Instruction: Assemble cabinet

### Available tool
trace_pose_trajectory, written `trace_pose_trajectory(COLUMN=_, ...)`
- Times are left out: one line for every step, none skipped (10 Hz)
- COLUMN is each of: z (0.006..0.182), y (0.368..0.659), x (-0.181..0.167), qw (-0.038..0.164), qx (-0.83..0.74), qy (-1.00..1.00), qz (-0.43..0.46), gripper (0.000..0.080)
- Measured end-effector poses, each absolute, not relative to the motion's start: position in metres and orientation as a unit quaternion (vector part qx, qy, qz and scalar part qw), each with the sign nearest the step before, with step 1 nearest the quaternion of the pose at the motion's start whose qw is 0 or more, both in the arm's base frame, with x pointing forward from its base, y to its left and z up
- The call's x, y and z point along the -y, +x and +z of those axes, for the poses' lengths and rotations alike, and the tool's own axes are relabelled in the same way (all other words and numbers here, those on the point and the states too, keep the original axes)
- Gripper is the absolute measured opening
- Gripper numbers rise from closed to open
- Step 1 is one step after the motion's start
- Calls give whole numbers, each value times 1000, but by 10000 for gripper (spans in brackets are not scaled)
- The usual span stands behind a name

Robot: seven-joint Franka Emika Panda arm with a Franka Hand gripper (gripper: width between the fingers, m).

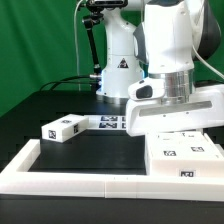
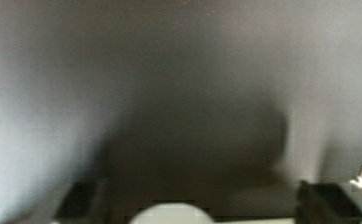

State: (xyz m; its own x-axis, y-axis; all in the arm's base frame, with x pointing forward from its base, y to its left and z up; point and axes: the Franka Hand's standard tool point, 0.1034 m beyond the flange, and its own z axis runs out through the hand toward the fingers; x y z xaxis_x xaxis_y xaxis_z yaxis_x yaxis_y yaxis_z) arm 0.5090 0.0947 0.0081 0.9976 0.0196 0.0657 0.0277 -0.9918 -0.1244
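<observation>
The cabinet's large white parts (image 1: 186,155) lie at the exterior view's right front, their flat tops showing several marker tags. A smaller white block (image 1: 62,128) with tags lies apart at the left. My gripper (image 1: 176,112) hangs just behind the large parts, very close to them, and its fingertips are hidden there. In the wrist view the gripper (image 2: 199,196) has two dark fingers (image 2: 80,200) standing far apart with a blurred grey surface filling the picture beyond them. A pale rounded shape (image 2: 169,215) sits low between them; I cannot tell what it is.
A long low white rail (image 1: 85,176) edges the table's front and left. The marker board (image 1: 108,122) lies flat near the robot's base (image 1: 118,75). Black tabletop lies between the small block and the large parts.
</observation>
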Motion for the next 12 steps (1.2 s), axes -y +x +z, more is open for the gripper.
trace_pose_trajectory(z=9, y=507, x=-94, qw=62, qx=19, qy=-998, qz=-26, gripper=433)
trace_pose_trajectory(z=10, y=507, x=-93, qw=62, qx=21, qy=-998, qz=-24, gripper=433)
trace_pose_trajectory(z=10, y=506, x=-92, qw=61, qx=24, qy=-998, qz=-24, gripper=433)
trace_pose_trajectory(z=10, y=506, x=-92, qw=61, qx=28, qy=-997, qz=-25, gripper=433)
trace_pose_trajectory(z=10, y=505, x=-92, qw=60, qx=38, qy=-997, qz=-24, gripper=433)
trace_pose_trajectory(z=11, y=503, x=-92, qw=60, qx=50, qy=-997, qz=-21, gripper=433)
trace_pose_trajectory(z=13, y=502, x=-94, qw=59, qx=55, qy=-997, qz=-16, gripper=433)
trace_pose_trajectory(z=19, y=500, x=-94, qw=57, qx=54, qy=-997, qz=-7, gripper=433)
trace_pose_trajectory(z=28, y=500, x=-91, qw=55, qx=54, qy=-997, qz=-2, gripper=433)
trace_pose_trajectory(z=34, y=500, x=-88, qw=53, qx=53, qy=-997, qz=1, gripper=433)
trace_pose_trajectory(z=41, y=500, x=-88, qw=51, qx=51, qy=-997, qz=3, gripper=433)
trace_pose_trajectory(z=49, y=500, x=-88, qw=49, qx=50, qy=-998, qz=4, gripper=433)
